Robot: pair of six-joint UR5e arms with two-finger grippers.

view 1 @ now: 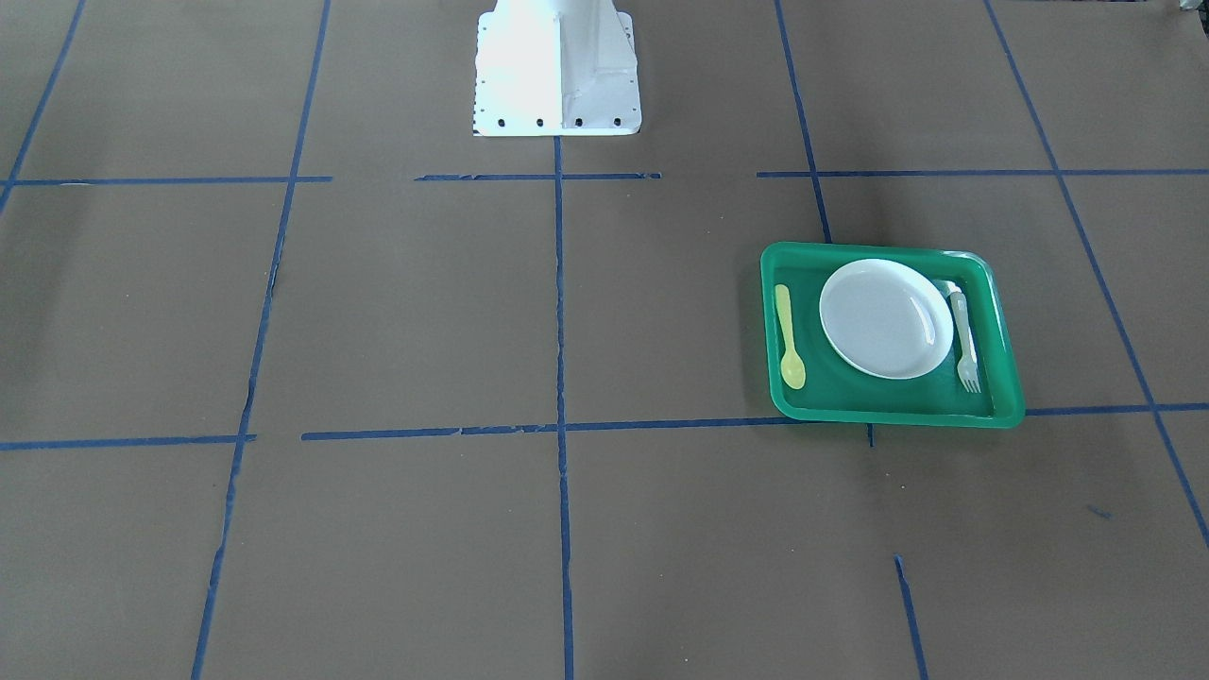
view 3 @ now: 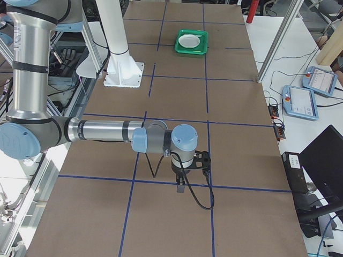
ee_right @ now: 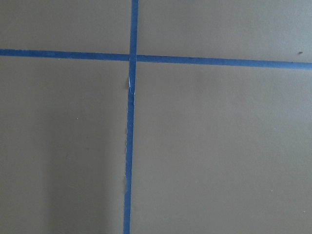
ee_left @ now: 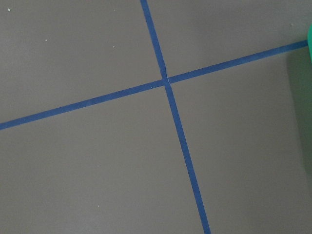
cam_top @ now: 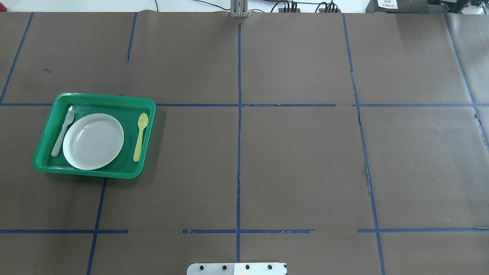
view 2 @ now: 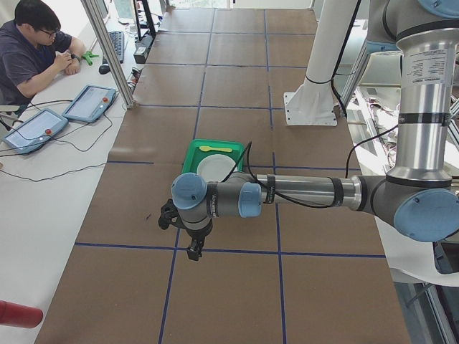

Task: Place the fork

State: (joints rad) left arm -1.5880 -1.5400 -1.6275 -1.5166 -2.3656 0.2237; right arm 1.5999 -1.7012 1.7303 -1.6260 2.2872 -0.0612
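Overhead exterior view: the fork [cam_top: 63,131], small and pale grey-white, lies flat inside a green tray [cam_top: 103,98], along the tray's side farthest from the tabletop's [cam_top: 298,160] middle. Its tines point to the tray's far rim. A white plate [cam_top: 93,141] fills the tray's centre. The fork's handle runs just beside the plate's rim, and whether the two touch is too fine to tell. A yellow spoon [cam_top: 140,136] lies along the tray's opposite side, clear of the plate.

Judged from this layout, the fork seems already set in its place, so the main risk is disturbing it. It sits in a narrow lane between the tray's wall and the plate. Any fresh reach there could nudge the plate, flip the light fork, or slide the tray.

The left hand [view 2: 191,247] hangs over bare tabletop just outside the tray's fork side. Its wrist camera catches only a sliver of the tray's green edge. The right hand [view 3: 181,184] is well apart from the tray, near the tabletop's other end. Both hands have their fingers wide open, and nothing can be seen in either. Nothing stands between the left hand and the tray.
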